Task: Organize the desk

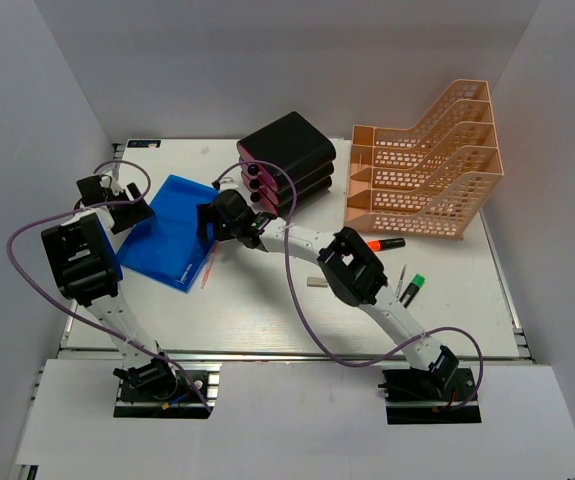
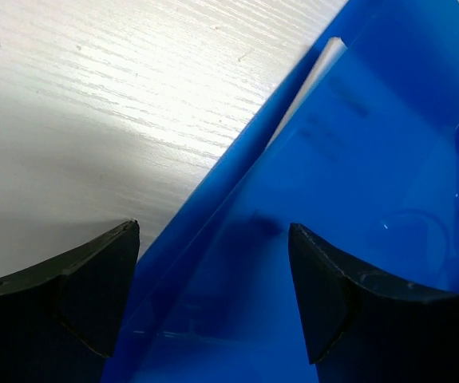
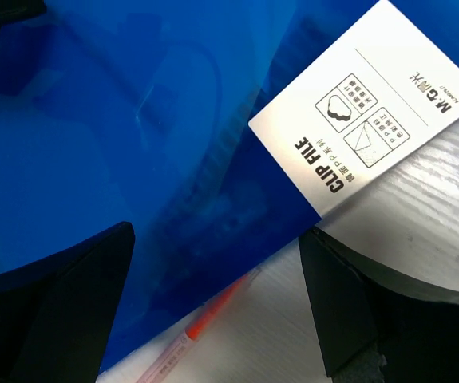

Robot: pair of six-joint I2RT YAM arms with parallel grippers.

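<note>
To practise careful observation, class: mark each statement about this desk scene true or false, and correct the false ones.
1. The blue clip file lies on the desk, left of the black-and-pink drawer box in the top view. True.
2. The blue clip file stands in the peach mesh file rack. False: it lies on the desk, apart from the rack.
3. The left gripper and the right gripper are both open. True.
4. The orange marker sits inside the drawer box. False: it lies on the desk in front of the rack.
</note>
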